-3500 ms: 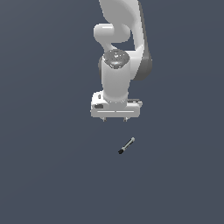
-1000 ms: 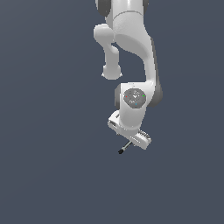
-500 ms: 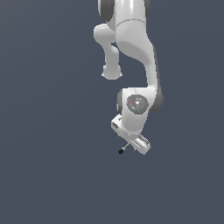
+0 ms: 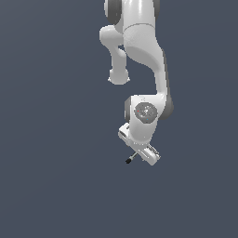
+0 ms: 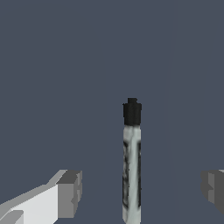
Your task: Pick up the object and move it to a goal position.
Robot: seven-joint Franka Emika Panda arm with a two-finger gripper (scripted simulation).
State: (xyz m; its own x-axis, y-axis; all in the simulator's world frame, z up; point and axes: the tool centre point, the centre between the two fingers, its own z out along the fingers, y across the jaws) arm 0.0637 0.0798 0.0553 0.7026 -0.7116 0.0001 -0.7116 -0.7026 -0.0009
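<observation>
Grey shaft and black tip marked the rod [image 5: 131, 162], which lay on the plain dark floor [image 4: 51, 139] directly under the arm [image 4: 144, 51]. In the exterior view we saw only its black end and a short length of shaft protruding to that view's left of the hand; the rest was hidden behind the gripper [image 4: 142, 154]. In the wrist view the rod ran lengthwise down the middle of the frame, with one finger [image 5: 65, 192] on one side and the other finger [image 5: 213, 186] on the opposite side, each well apart from the shaft. We therefore read the jaws as spread wide and touching nothing.

We judged that the hand had been turned so that the fingers straddled the shaft across its narrow width; a thin rod is best pinched across that width, and closing along its length would merely push it away. We judged the grasp not yet made and the carry to the goal wholly outstanding. No goal marker was visible in either view. We could not tell how close the fingertips stood to the floor.
</observation>
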